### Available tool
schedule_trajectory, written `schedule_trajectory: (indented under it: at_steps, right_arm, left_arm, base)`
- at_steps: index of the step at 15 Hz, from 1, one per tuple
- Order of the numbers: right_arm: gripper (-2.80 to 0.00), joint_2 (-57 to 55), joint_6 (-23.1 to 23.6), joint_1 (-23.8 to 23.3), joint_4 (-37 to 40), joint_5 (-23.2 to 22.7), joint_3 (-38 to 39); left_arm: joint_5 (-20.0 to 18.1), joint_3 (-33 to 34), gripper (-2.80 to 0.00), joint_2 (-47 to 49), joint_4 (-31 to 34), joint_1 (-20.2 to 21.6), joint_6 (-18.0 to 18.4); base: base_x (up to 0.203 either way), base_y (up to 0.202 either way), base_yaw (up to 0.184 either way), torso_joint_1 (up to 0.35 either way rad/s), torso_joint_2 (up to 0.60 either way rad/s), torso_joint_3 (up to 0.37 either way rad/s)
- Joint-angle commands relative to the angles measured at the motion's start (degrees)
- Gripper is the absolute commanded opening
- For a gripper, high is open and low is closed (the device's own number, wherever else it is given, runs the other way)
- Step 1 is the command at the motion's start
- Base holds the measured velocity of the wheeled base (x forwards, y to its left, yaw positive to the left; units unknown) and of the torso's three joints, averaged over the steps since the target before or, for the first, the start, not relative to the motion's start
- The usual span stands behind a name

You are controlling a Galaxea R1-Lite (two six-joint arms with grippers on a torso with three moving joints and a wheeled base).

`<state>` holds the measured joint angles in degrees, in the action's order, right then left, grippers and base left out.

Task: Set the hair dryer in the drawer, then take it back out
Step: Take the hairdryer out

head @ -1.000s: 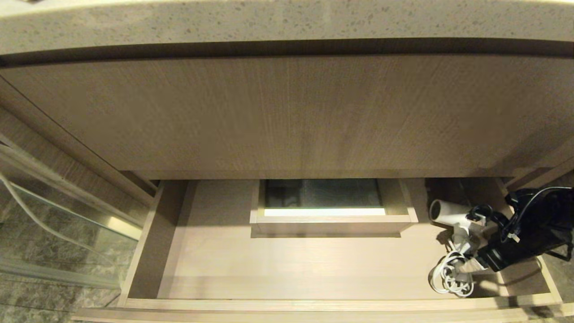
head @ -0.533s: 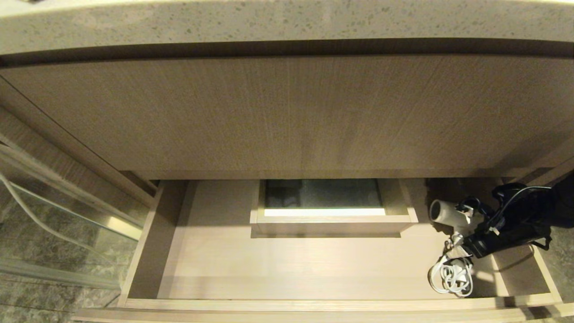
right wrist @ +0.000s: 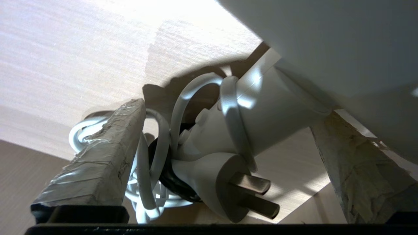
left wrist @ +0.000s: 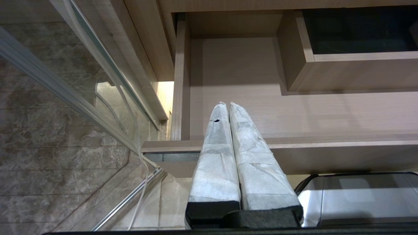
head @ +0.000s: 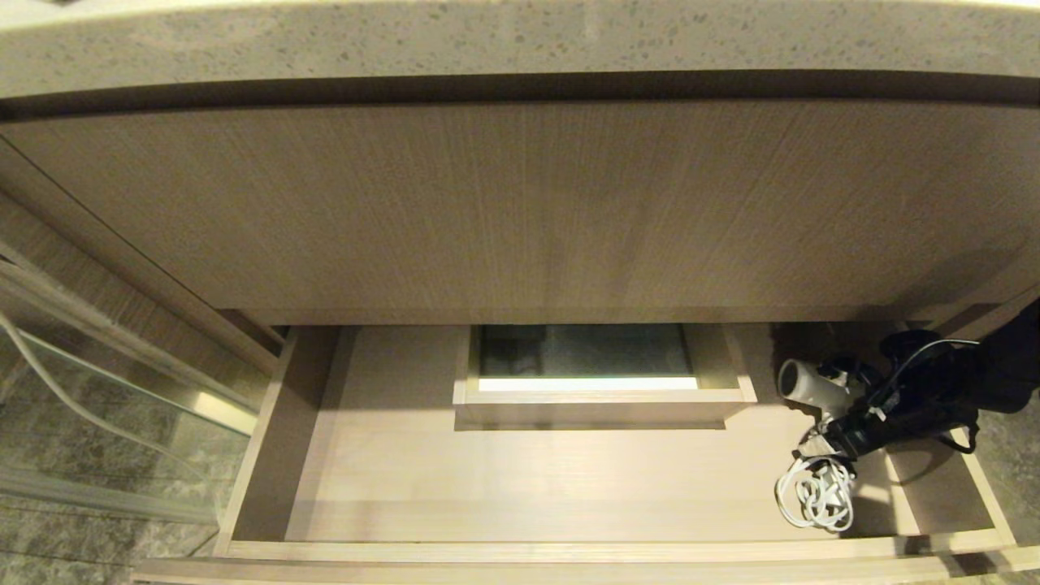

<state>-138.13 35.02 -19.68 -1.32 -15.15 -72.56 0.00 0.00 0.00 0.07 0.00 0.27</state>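
Drawer (head: 520,479) stands pulled out below a tall wood panel (head: 520,211) and a speckled stone counter (head: 520,36); its floor lies bare from the left wall across to the right end, broken only by a boxed cut-out (head: 597,374) against the back; a glass panel (head: 106,406) flanks the cabinet on the left; the hair dryer (head: 804,382) lies at the drawer's right end, near the right wall, barrel mouth turned toward the cut-out, coiled cord (head: 812,491) bunched toward the front rail; the right gripper (head: 845,431) reaches in from the right edge over the side wall, jaws spread wide with nothing clamped; in the right wrist view its 2 taped fingers (right wrist: 98,163) straddle the handle, cord loops and plug (right wrist: 225,186); whether either finger touches the handle cannot be told; the left gripper (left wrist: 225,107) hangs before the drawer's front left corner, fingers pressed together on nothing
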Motion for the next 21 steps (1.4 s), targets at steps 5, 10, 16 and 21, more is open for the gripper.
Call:
schedule_trajectory:
  at_steps: [5,10,16,21]
  right_arm:
    - [-2.80,-2.1,0.0,-0.1,-0.4,-0.2,-1.0]
    - [-2.80,0.1,0.5,0.0,0.4,-0.3,-0.8]
    - [-2.80,3.5,0.2,0.3,1.6,-0.3,-0.7]
    - [-2.80,6.5,0.3,0.3,1.9,-0.3,0.0]
  left_arm:
    - [0.0,0.0,-2.80,-0.1,0.0,0.0,0.0]
    - [0.0,0.0,-2.80,-0.1,0.0,0.0,0.0]
    - [0.0,0.0,-2.80,-0.1,0.0,0.0,0.0]
    - [0.0,0.0,-2.80,-0.1,0.0,0.0,0.0]
  base:
    - [0.000,0.000,0.000,0.000,0.00,0.000]
    - [0.000,0.000,0.000,0.000,0.00,0.000]
    - [0.000,0.000,0.000,0.000,0.00,0.000]
    - [0.000,0.000,0.000,0.000,0.00,0.000]
